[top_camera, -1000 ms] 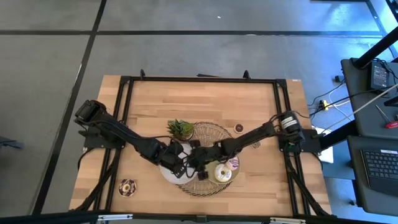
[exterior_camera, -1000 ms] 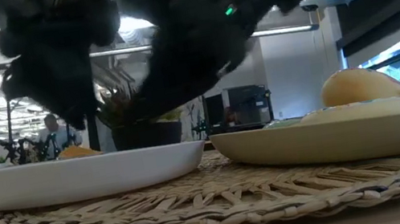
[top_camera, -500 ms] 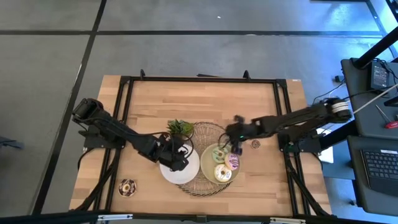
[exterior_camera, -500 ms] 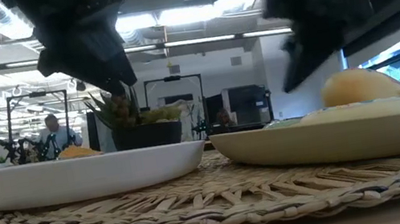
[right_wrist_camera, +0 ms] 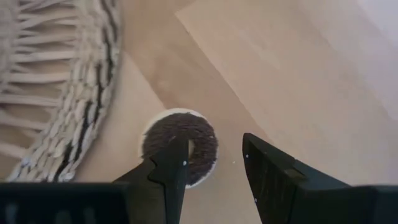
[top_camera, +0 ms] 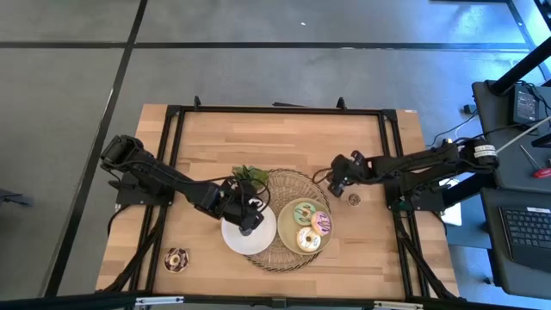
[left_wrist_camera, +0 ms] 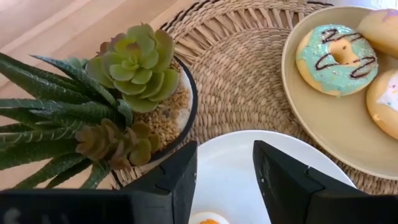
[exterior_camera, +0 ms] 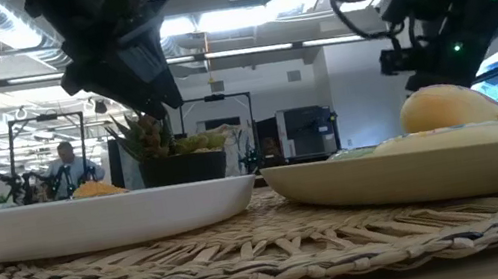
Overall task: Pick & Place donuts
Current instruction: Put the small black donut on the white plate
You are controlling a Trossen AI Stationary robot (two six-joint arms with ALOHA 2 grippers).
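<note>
My right gripper (right_wrist_camera: 214, 148) is open and hovers over a mini brown donut (right_wrist_camera: 180, 146) that lies flat on the wooden table beside the woven mat; one fingertip is over the donut, the other over bare wood. In the high view this gripper (top_camera: 337, 176) is right of the mat. My left gripper (left_wrist_camera: 224, 163) is open above the white plate (left_wrist_camera: 261, 205), where a mini orange donut (left_wrist_camera: 208, 219) lies. The pale-green plate (top_camera: 290, 226) holds a green donut (top_camera: 301, 213), a pink one (top_camera: 321, 222) and a white-yellow one (top_camera: 307, 239). A chocolate donut (top_camera: 176, 258) lies near the table's near left corner.
A small spiky plant (left_wrist_camera: 112, 112) in a pot stands on the mat's far left edge, close to my left gripper (top_camera: 249, 213). Both plates sit on the round woven mat (top_camera: 288, 182). Another mini donut (top_camera: 354, 200) lies on the wood right of the mat. A black frame borders the table.
My right gripper has left the plates at the table's middle, swinging toward the right and far edges and ending over the mini brown donut. My left gripper has moved a little toward the far edge, staying over the white plate.
</note>
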